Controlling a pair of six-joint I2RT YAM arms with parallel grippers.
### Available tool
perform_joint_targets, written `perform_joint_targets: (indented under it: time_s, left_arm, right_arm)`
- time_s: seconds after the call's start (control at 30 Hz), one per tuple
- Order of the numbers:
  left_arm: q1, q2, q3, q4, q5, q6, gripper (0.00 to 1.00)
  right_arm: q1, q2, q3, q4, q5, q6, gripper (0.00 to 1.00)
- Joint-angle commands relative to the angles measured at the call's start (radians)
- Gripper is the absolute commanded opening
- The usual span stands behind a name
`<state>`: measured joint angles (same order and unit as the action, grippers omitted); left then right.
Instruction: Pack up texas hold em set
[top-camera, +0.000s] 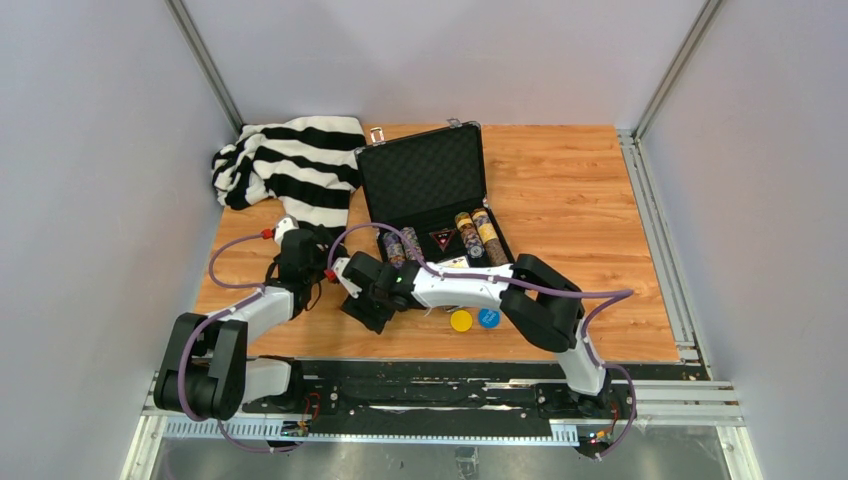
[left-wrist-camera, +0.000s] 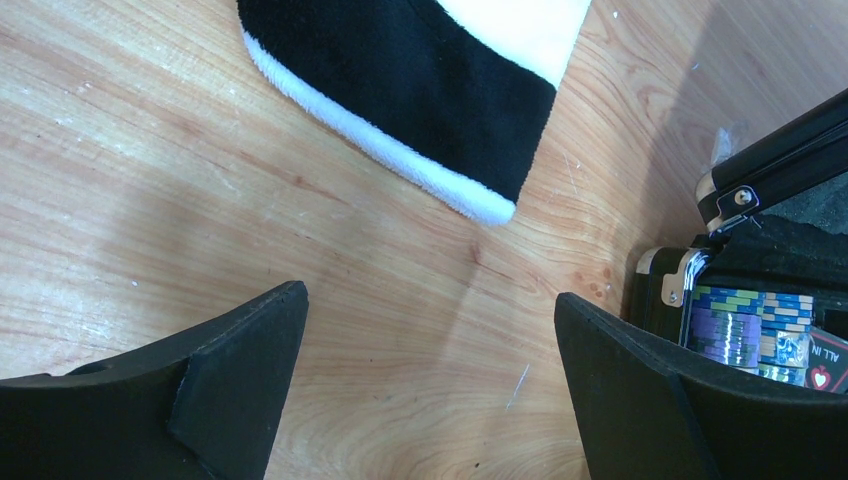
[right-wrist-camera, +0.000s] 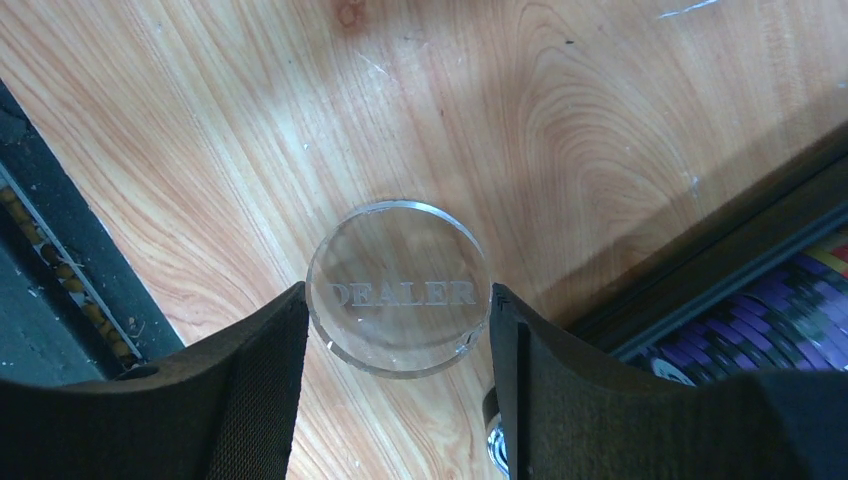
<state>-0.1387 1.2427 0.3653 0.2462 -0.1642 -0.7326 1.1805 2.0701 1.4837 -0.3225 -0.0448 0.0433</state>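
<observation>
Pinching clear disc, right pincer; DEALER lettering runs finger to finger.

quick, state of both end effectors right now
left end effector: open, holding nothing
right end effector: closed on the clear dealer disc

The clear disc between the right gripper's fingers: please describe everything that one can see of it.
The clear disc is round, thick and transparent, like acrylic, with DEALER engraved across it. It lies face up over the wooden table, near the case, and the fingers of the right gripper touch its two opposite sides.
</observation>
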Motion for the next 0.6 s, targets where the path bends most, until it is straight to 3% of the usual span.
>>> perform_joint_targets:
  time_s: [0.0,0.33,0.57]
  left_arm:
    - [0.011,0.008,-0.009,0.030,0.006,0.014,0.98]
    - [0.011,0.006,-0.011,0.034,0.012,0.011,0.98]
    - [0.011,0.017,-0.012,0.041,0.019,0.010,0.98]
  right_arm:
    - [-0.007,-0.081,0.019,-0.024,0.031,-0.029,0.47]
    - [-0.043,-0.230,-0.038,-0.018,0.089,-0.036,0.47]
    - [-0.167,-0.302,-0.082,-0.020,0.082,-0.044,0.48]
